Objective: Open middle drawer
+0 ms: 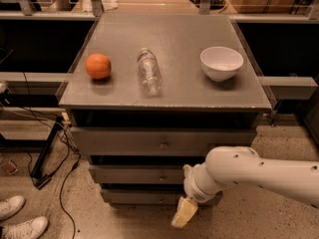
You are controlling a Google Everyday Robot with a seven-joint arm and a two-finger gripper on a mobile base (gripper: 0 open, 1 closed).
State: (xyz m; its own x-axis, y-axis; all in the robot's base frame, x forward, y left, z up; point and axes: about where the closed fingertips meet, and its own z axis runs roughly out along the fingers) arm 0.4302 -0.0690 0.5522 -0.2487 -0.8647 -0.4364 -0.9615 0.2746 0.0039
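Nearest the camera, the gripper [184,213] is seen low before the cabinet's [75,101] lower right part, pointed down toward the floor at the end of the white arm [259,171], which reaches in from the right. It is spread wide open. White shoes [20,218] are seen on the floor at lower left.

Just behind, the middle drawer [134,174] is found as the second of three grey fronts, shut, with its right end hidden by the arm. Its small round knob [162,177] sits above and to the left of the gripper, not touched. The taller top drawer [124,142] lies above it and the lowest drawer [134,196] beneath.

The front is judged stiff and rigid, likely to slide straight out. Its weight cannot be judged, since the contents are hidden. The knob is the only hold offered; being small, smooth metal, it is expected to be slippery, so it should be gripped squarely and pulled level.

Farther back, an orange [98,66], a bottle [149,71] lying on its side and a white bowl [222,62] are seen on the top.
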